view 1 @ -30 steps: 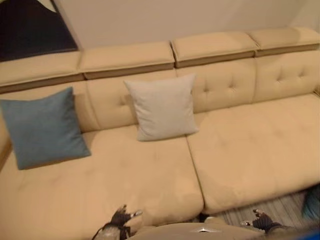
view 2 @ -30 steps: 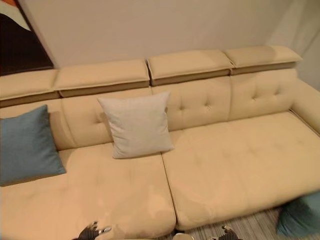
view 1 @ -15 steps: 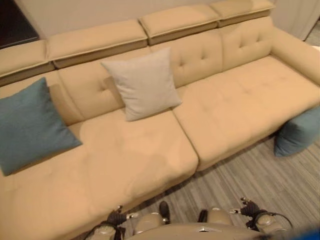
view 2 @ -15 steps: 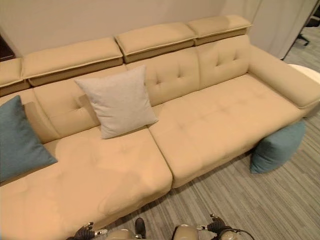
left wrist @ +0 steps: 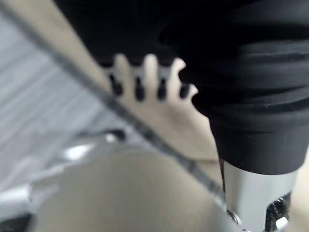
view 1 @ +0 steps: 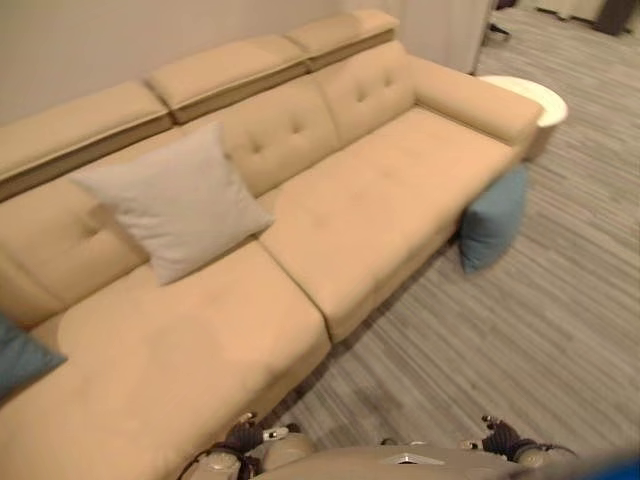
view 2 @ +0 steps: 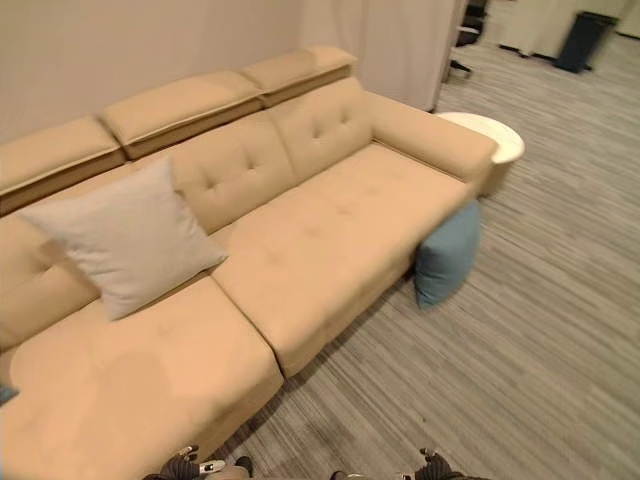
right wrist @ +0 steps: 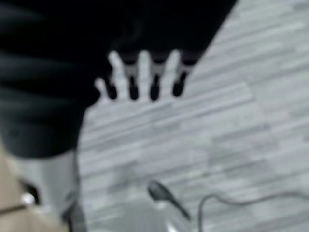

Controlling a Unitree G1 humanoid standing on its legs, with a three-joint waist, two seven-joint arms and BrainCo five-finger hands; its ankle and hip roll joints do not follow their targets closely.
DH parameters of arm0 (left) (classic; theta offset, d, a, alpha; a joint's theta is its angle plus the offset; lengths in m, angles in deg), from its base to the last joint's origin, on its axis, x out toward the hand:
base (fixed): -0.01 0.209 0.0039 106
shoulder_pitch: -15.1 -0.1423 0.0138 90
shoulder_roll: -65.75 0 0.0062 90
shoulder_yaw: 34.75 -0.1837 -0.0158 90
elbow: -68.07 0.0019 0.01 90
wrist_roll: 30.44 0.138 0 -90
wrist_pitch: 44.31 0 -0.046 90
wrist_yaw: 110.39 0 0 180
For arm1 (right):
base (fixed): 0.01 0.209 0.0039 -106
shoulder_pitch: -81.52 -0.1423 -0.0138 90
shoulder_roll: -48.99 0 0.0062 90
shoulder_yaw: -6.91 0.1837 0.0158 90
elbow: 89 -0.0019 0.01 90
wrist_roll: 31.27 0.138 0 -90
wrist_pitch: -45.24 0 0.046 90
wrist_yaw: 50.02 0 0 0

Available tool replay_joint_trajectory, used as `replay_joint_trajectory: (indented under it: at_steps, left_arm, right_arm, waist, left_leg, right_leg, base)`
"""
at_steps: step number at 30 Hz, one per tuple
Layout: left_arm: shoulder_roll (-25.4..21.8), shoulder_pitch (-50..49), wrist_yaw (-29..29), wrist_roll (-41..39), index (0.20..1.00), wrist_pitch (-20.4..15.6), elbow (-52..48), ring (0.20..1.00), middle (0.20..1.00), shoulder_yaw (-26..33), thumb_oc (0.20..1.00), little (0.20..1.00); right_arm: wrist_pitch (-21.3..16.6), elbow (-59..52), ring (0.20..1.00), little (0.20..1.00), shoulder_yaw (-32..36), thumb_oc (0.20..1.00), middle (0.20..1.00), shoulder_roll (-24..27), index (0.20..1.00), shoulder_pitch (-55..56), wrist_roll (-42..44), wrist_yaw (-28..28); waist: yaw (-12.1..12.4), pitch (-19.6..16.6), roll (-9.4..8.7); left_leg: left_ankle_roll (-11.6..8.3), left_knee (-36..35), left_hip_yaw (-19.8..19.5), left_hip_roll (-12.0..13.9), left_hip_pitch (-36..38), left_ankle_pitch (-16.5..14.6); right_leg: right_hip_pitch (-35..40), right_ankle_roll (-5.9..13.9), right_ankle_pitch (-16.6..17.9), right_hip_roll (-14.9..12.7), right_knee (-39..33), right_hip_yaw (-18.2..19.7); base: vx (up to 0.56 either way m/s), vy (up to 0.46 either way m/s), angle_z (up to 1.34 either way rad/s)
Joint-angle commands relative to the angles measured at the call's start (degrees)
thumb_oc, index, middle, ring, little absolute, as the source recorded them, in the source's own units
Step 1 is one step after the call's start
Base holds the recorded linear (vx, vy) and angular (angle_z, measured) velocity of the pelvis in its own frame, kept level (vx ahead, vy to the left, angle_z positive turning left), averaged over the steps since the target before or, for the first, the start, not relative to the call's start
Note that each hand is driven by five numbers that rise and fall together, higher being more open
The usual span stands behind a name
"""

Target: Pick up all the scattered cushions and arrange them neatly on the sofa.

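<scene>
Fingers (right wrist: 140,72) straight, over striped floor (right wrist: 217,121)

Count: 1 sofa (view 2: 330,220) across frame centre. 3 cushions: 1 grey (view 2: 125,238) centre-left, 1 blue (view 2: 447,252) on floor right of centre, 1 blue (view 1: 20,355) at left edge. 1 round white table (view 2: 490,138) upper right.
</scene>
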Motion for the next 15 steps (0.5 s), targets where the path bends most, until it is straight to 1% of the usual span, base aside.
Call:
replay_joint_trajectory:
  at_steps: [1,3,5,6,7,8,9,11,12,13,14,15]
  left_arm:
    - [0.8,3.5,-0.8,0.6,1.0,-1.3,-1.7,1.0,1.0,0.7,1.0,1.0]
    - [1.0,3.8,-1.2,1.1,1.0,-1.4,-1.4,1.0,1.0,0.4,1.0,1.0]
    - [0.8,3.7,-1.3,1.1,1.0,-1.3,-1.3,1.0,1.0,0.8,1.0,1.0]
    - [0.5,3.9,-1.2,1.3,1.0,-1.3,-1.1,1.0,1.0,0.8,1.0,1.0]
    - [0.2,4.0,-1.3,1.1,1.0,-1.3,-1.0,1.0,1.0,0.8,1.0,1.0]
    - [0.2,4.0,-1.3,1.1,1.0,-1.3,-1.0,1.0,1.0,0.8,1.0,1.0]
    - [-0.1,4.1,-1.3,0.8,1.0,-1.3,-1.0,1.0,1.0,1.0,1.0,1.0]
    - [-0.9,3.4,-1.2,-0.2,1.0,-1.5,-1.0,1.0,1.0,1.5,1.0,1.0]
    - [-1.9,2.6,-1.1,-1.7,1.0,-1.4,-1.2,1.0,1.0,2.6,1.0,1.0]
    - [-2.3,2.3,-1.2,-1.9,1.0,-1.5,-1.1,1.0,1.0,3.1,1.0,1.0]
    - [-2.3,2.4,-1.2,-1.9,1.0,-1.5,-1.1,1.0,1.0,3.1,1.0,1.0]
    - [-2.6,1.9,-1.0,-2.3,1.0,-1.2,-1.0,1.0,1.0,3.4,1.0,1.0]
  right_arm:
    - [-0.7,1.5,1.0,1.0,-0.8,1.0,1.0,-0.9,1.0,-2.9,2.1,-0.4]
    - [-0.5,1.7,1.0,1.0,-0.7,1.0,1.0,-1.3,1.0,-3.4,2.6,-0.7]
    - [-0.3,1.9,1.0,1.0,-1.1,1.0,1.0,-2.0,1.0,-4.0,2.2,-0.6]
    - [-0.2,2.1,1.0,1.0,-1.2,1.0,1.0,-2.4,1.0,-4.5,2.0,-0.7]
    - [-0.1,1.9,1.0,1.0,-1.6,1.0,1.0,-2.6,1.0,-5.1,1.6,-0.8]
    - [-0.1,1.8,1.0,1.0,-1.6,1.0,1.0,-2.6,1.0,-5.1,1.6,-0.8]
    - [0.0,1.7,1.0,1.0,-1.9,1.0,1.0,-2.8,1.0,-5.4,1.2,-0.8]
    - [0.1,1.5,1.0,1.0,-2.3,1.0,1.0,-3.3,1.0,-6.2,1.0,-0.7]
    - [0.2,1.0,1.0,1.0,-3.0,1.0,1.0,-3.8,1.0,-6.9,0.5,-0.6]
    - [0.0,0.4,1.0,1.0,-3.6,1.0,1.0,-4.1,1.0,-7.5,0.2,-0.8]
    - [0.0,0.4,1.0,1.0,-3.6,1.0,1.0,-4.1,1.0,-7.6,0.2,-0.8]
    - [0.0,0.1,1.0,1.0,-3.8,1.0,1.0,-4.3,1.0,-8.0,0.3,-0.7]
  waist:
    - [0.4,3.1,-1.69]
    - [0.3,3.2,-1.9]
    - [0.3,3.4,-1.92]
    - [0.0,3.7,-2.12]
    - [-0.6,4.0,-2.33]
    - [-0.6,4.0,-2.33]
    - [-0.9,4.2,-2.41]
    - [-2.7,4.5,-2.77]
    - [-2.2,4.8,-2.47]
    - [-2.1,4.7,-2.06]
    - [-2.2,4.6,-2.12]
    - [-2.8,4.2,-2.11]
  left_leg:
    - [4.03,1.3,5.2,-3.6,2.3,-7.4]
    - [4.64,0.7,6.8,-4.0,3.0,-7.7]
    - [5.08,-0.5,9.3,-3.6,3.6,-7.7]
    - [5.76,-1.4,10.6,-3.8,4.3,-7.5]
    - [6.03,-2.0,11.4,-3.8,4.8,-7.3]
    - [6.04,-2.1,11.5,-3.8,4.9,-7.3]
    - [6.21,-2.5,11.9,-3.9,5.2,-7.1]
    - [6.6,-2.7,12.9,-3.8,5.9,-7.1]
    - [6.75,-2.4,14.7,-3.1,6.1,-7.1]
    - [6.75,-2.6,16.0,-2.7,6.6,-7.0]
    - [6.76,-2.6,16.0,-2.8,6.4,-6.9]
    - [6.79,-2.7,16.8,-2.6,6.4,-6.6]
  right_leg:
    - [2.4,10.38,7.2,-1.8,-7.9,-1.0]
    - [0.6,11.56,9.3,-2.5,-7.8,1.1]
    - [-1.1,12.65,10.9,-3.3,-7.5,1.9]
    - [-2.9,13.18,11.5,-3.8,-6.6,2.6]
    - [-3.7,13.1,11.5,-3.9,-5.4,3.1]
    - [-3.6,13.11,11.5,-3.9,-5.3,3.2]
    - [-4.1,13.04,11.2,-3.9,-4.4,3.2]
    - [-5.1,12.59,10.7,-3.3,-1.9,4.0]
    - [-4.9,11.01,9.0,-4.4,0.0,-2.6]
    - [-3.9,10.26,7.8,-5.1,0.8,-6.0]
    - [-4.1,10.25,7.9,-5.2,0.8,-6.0]
    - [-4.2,9.74,7.2,-4.7,2.7,-5.8]
  base:
    - [-0.04,0.092,-0.52]
    - [-0.1,0.111,-0.51]
    - [-0.11,0.122,-1.43]
    - [-0.08,0.137,-2.11]
    - [-0.06,0.107,-1.5]
    - [-0.03,0.049,-1.03]
    - [-0.04,0.031,-0.34]
    - [-0.09,0.019,-0.57]
    - [-0.13,-0.022,-0.75]
    - [-0.11,-0.033,-0.87]
    - [-0.06,-0.029,-1.2]
    - [-0.04,-0.029,-1.14]
